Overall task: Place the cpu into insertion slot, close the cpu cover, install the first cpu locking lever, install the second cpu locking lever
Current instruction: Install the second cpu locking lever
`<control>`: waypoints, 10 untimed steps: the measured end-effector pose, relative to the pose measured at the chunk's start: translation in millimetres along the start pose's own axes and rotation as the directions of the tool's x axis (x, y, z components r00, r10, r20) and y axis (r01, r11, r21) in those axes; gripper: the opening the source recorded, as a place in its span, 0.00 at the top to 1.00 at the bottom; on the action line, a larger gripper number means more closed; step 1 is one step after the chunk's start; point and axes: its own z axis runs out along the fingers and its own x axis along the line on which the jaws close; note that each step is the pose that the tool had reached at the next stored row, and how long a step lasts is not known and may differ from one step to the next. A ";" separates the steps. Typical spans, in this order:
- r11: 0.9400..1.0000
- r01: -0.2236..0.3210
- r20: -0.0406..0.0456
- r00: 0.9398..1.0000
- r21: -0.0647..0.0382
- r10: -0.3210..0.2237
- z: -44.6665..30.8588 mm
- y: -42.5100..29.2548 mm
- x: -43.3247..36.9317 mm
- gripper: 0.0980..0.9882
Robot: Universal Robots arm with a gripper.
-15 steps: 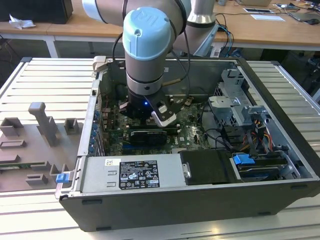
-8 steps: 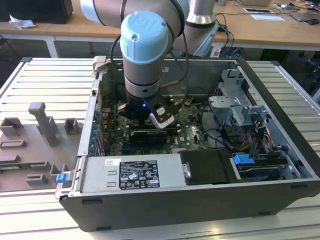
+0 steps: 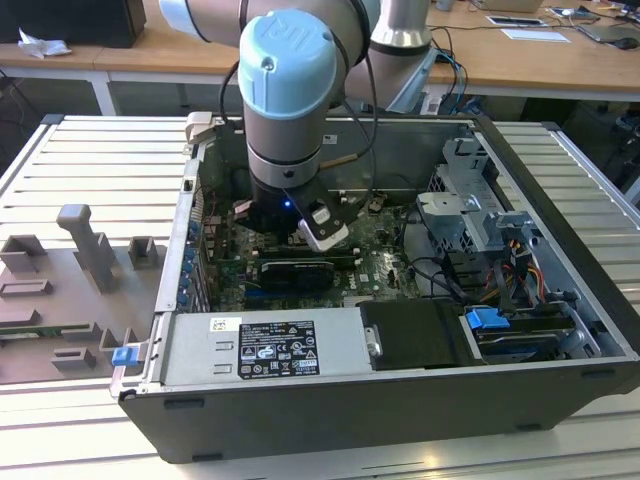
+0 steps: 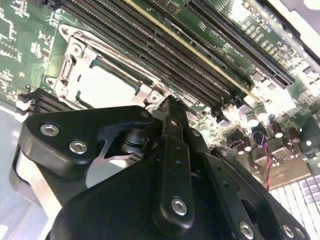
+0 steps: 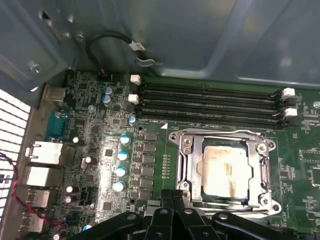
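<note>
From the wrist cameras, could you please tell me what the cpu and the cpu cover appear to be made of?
The cpu looks like it has a metal top: pale silvery-grey, matte, with a soft glare and faint brownish smudges. The cpu cover framing it seems thin sheet metal, bright and shiny, judging by its sharp highlights and stamped edges.

The cpu (image 5: 224,170) lies in the insertion slot (image 5: 187,172), with the cpu cover (image 5: 260,167) down around it. The memory slots (image 5: 210,105) run just beside the slot. The gripper (image 5: 172,196) hangs near the slot's edge.
</note>
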 end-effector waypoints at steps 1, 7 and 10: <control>1.000 0.000 0.000 1.000 0.000 0.000 -0.7 0.2 0.0 0.99; 1.000 0.000 0.000 1.000 -0.001 0.000 -10.9 3.2 0.4 0.99; 1.000 0.000 0.000 1.000 -0.002 0.000 -11.8 3.5 0.4 0.99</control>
